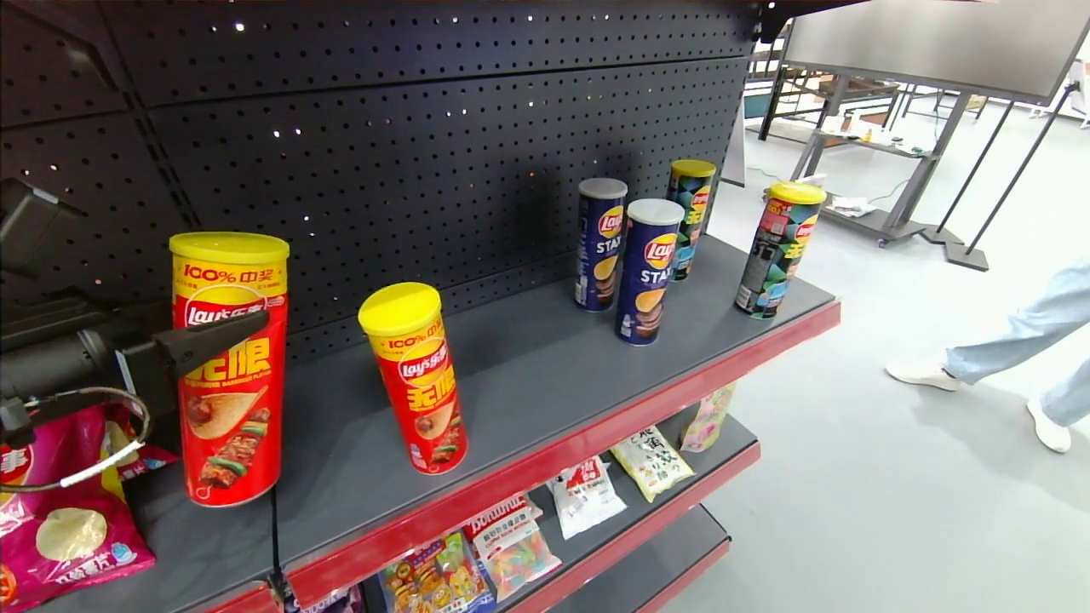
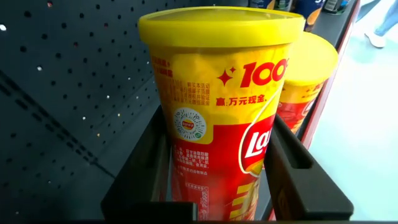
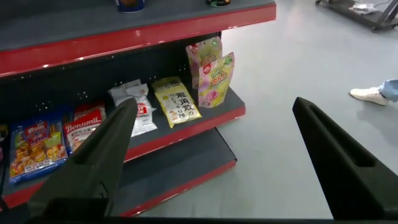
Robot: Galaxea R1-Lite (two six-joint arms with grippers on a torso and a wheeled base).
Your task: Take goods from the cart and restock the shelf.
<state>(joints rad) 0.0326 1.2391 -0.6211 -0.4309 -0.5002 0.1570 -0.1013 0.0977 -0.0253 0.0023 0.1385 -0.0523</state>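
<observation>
Red chip can (image 1: 228,400), yellow lid, stands upright at the left end of the top shelf (image 1: 545,366). Base is on or just above the grey deck; cannot tell which. Left gripper (image 2: 219,171) is clenched on it, one finger close against each side at about mid-height, arm coming in from the left. Right gripper (image 3: 214,109) is released, fingers spread wide with nothing between them, out in front of the lower shelves (image 3: 193,129).

Around:
- Pink chip bag (image 1: 60,511) lies just beside the held can, on its left, under the arm.
- Second red can (image 1: 415,379) stands near on the right, apart from the held one.
- Two dark blue cans (image 1: 650,271) stand well off toward the right end, side by side, nearly touching.
- Two multicoloured cans (image 1: 779,251) with yellow lids: one behind the blue pair by the back panel, one near the front right corner.

Surface: grey deck with a red front lip, backed by a black pegboard panel (image 1: 426,145). The lower shelves carry snack packets (image 1: 588,494), some lying flat, some propped upright.

Room: pale grey floor (image 1: 851,528) to the right of the shelving. Metal-framed stands (image 1: 894,196) are farther back on that side.
</observation>
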